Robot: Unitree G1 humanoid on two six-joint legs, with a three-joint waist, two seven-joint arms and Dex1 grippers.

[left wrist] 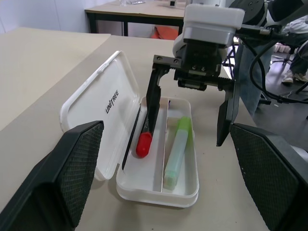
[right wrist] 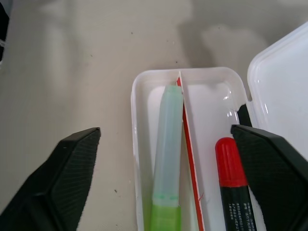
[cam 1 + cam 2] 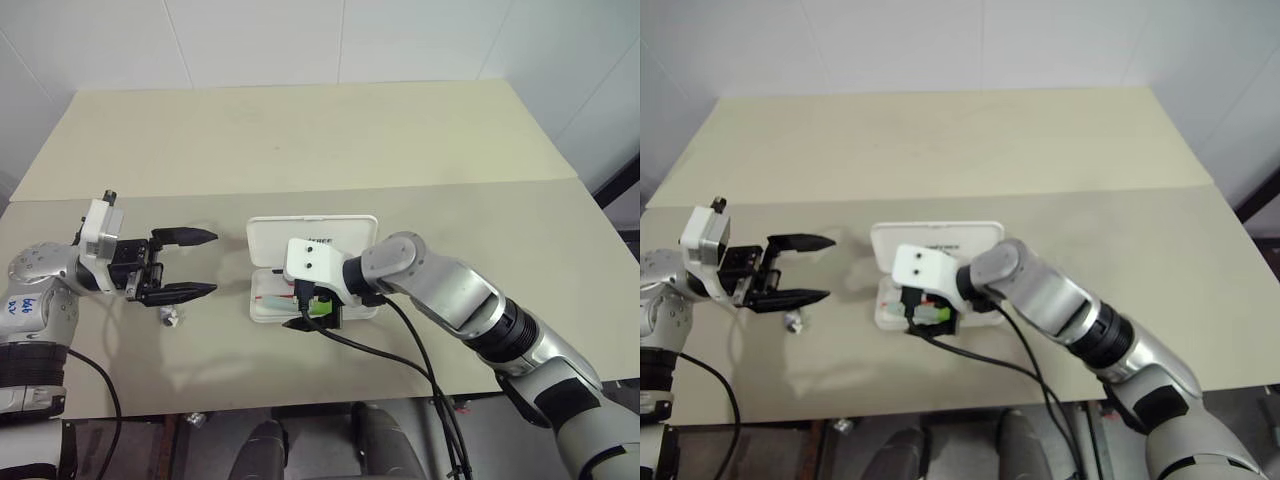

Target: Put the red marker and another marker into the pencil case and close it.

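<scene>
Beige table [image 3: 300, 140] against a white wall, and the pencil case [image 1: 98, 103] lies open at its middle, lid folded back. In its tray the red marker [image 1: 143, 143] sits in one compartment and the green marker [image 1: 175, 151] in the other, a divider between them. The right gripper [image 1: 190, 113] hangs angled down over the tray, fingers wide, holding nothing. The left gripper [image 3: 185, 265] points level toward the case, jaws wide too, well apart from it. That lid looks light, stiff and slick; pushing its free edge over should close it.
</scene>
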